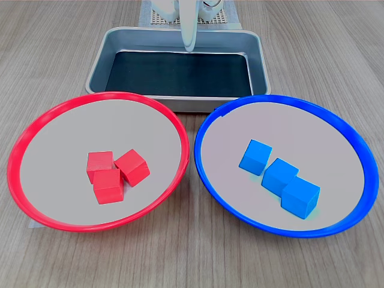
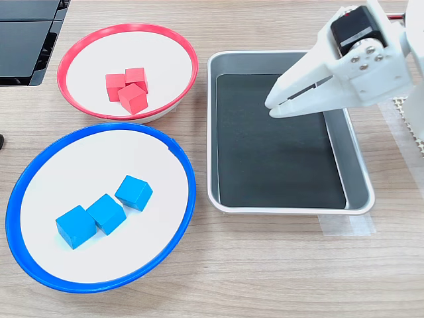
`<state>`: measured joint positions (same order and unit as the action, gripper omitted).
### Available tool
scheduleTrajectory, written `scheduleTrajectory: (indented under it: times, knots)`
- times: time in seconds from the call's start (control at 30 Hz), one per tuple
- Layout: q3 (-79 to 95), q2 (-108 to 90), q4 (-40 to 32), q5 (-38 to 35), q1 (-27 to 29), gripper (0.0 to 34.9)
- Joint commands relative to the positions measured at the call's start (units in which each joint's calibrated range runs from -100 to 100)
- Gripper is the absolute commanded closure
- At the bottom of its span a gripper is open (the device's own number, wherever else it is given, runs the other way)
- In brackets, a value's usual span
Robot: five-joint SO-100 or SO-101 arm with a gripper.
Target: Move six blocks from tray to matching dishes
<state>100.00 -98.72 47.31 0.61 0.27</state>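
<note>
Three red blocks (image 1: 111, 173) (image 2: 128, 88) lie clustered in the red-rimmed dish (image 1: 60, 111) (image 2: 79, 50). Three blue blocks (image 1: 281, 177) (image 2: 106, 212) sit in a row in the blue-rimmed dish (image 1: 336, 120) (image 2: 40, 265). The silver tray (image 1: 99, 57) (image 2: 358, 192) shows only its bare black base. My white gripper (image 2: 273, 107) (image 1: 189, 47) hangs above the tray's far half in the second exterior view, its jaws pressed together with nothing between them. In the first exterior view only its tip shows over the tray's back wall.
Wooden tabletop all around. A black object (image 2: 23, 40) lies at the second exterior view's top left, beside the red dish. A white perforated mat (image 2: 407, 126) lies under the arm's base at the second exterior view's right edge. Clear tape (image 2: 344, 225) holds the tray's edge.
</note>
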Motion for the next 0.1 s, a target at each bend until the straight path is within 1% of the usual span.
scheduleTrajectory:
  times: [0.0,0.07]
  knots:
    - [0.0,-0.3,0.1,0.3,0.3,34.6]
    - [0.0,-0.3,0.1,0.3,0.3,34.6]
